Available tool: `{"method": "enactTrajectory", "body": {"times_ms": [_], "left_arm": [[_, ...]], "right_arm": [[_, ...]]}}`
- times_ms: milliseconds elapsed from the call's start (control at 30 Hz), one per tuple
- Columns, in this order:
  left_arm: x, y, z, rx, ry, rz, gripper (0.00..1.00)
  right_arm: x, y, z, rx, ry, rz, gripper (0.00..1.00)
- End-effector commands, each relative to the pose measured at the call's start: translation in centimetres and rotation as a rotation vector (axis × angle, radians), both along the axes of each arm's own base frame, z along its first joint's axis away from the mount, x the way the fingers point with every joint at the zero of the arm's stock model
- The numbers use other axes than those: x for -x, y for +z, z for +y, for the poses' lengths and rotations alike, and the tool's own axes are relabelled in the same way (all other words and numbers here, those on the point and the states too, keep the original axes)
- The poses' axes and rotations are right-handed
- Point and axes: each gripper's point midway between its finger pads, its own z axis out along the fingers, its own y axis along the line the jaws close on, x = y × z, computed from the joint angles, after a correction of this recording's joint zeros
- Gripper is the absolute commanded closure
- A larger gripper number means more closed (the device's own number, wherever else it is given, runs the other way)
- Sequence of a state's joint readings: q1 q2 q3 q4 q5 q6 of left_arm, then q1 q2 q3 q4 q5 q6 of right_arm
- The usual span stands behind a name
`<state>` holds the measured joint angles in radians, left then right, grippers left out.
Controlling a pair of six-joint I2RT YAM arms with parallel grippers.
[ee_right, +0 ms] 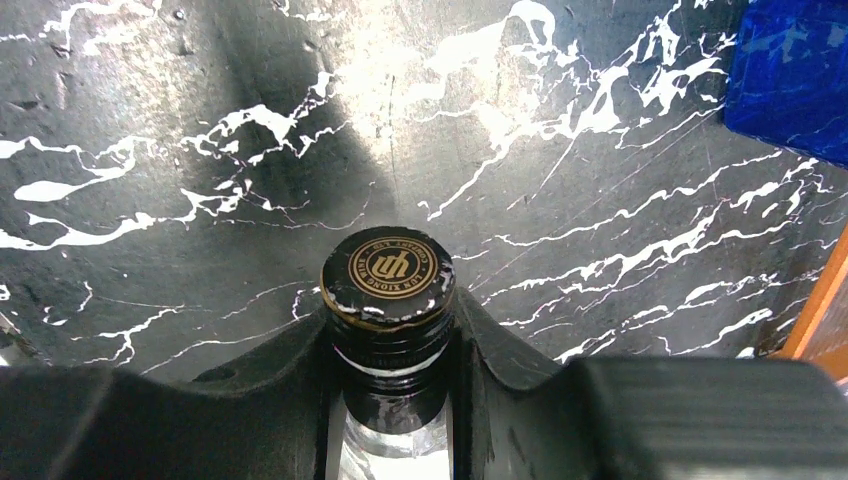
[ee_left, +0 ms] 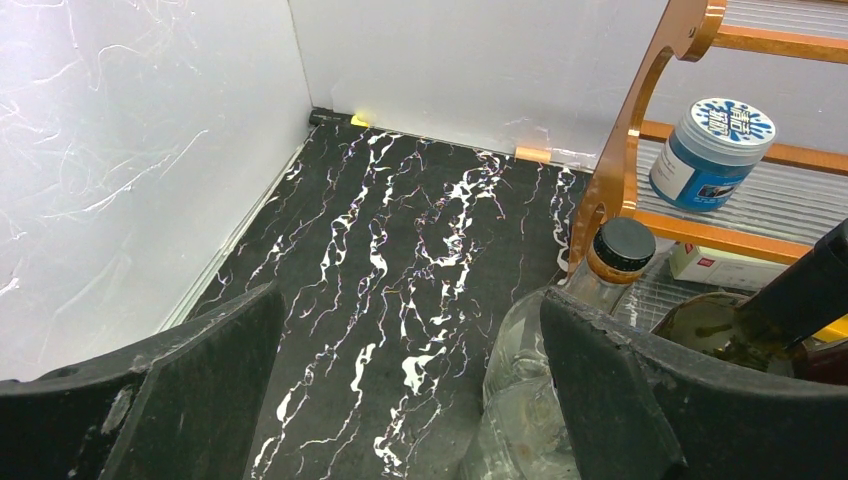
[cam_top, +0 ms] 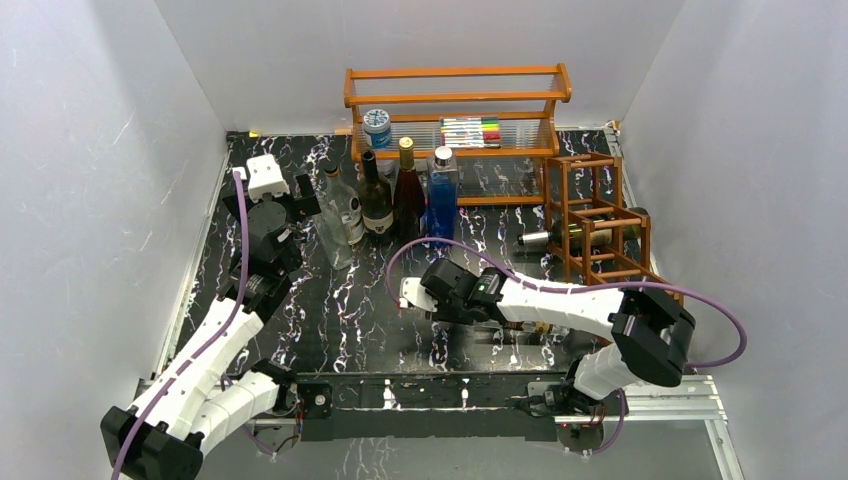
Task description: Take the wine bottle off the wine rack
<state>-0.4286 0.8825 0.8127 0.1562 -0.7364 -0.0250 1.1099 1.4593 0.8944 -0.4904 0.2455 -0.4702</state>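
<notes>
Cut off at the near edge and mostly hidden under the arm (cam_top: 560,300) from above: body of black-capped bottle (ee_right: 387,285) in right pincer (ee_right: 390,338).

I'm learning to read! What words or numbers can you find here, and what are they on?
"uh", a gold monogram, on the cap of the bottle in the right claw.
Tiny letters ringing it: too small to read.
Lettering on the blue jar lid: blurred.
Print on the standing bottles' labels: too small.

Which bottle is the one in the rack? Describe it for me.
Find the reddish-brown wine rack on the right, beside the orange shelf. A dark wine bottle lies sideways through it, neck pointing left; the bottles by the shelf all stand upright.
</notes>
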Motion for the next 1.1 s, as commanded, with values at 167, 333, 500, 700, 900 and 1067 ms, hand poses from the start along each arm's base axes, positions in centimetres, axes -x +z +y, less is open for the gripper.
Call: {"method": "enactTrajectory", "body": {"times_ms": [167,333,500,700,900,1067], "left_arm": [[0.1,2.0,0.0,0.025,0.005,-0.053,0.02],[0.0,1.9,-0.1,0.024,0.003,-0.048,0.02],[-0.1,1.8,0.0,0.021,0.005,-0.044,0.02],[0.0,1.9,0.0,0.017,0.006,-0.046,0.02],[0.0,1.9,0.0,0.016,0.007,-0.044,0.02],[0.1,2.1,0.1,0.019,0.007,-0.05,0.02]], "right_arm": [[-0.4,4.1,4.8,-0.275,-0.062,-0.007,1.0],[-0.9,6.7,6.3,-0.396,-0.072,-0.039,1.0],[-1.4,10.1,8.2,-0.542,-0.095,-0.063,1.0],[-2.4,14.9,11.1,-0.78,-0.138,-0.094,1.0],[-3.6,18.7,14.0,-0.93,-0.141,-0.122,1.0],[-4.9,20.9,16.4,-1.022,-0.134,-0.159,1.0]]}}
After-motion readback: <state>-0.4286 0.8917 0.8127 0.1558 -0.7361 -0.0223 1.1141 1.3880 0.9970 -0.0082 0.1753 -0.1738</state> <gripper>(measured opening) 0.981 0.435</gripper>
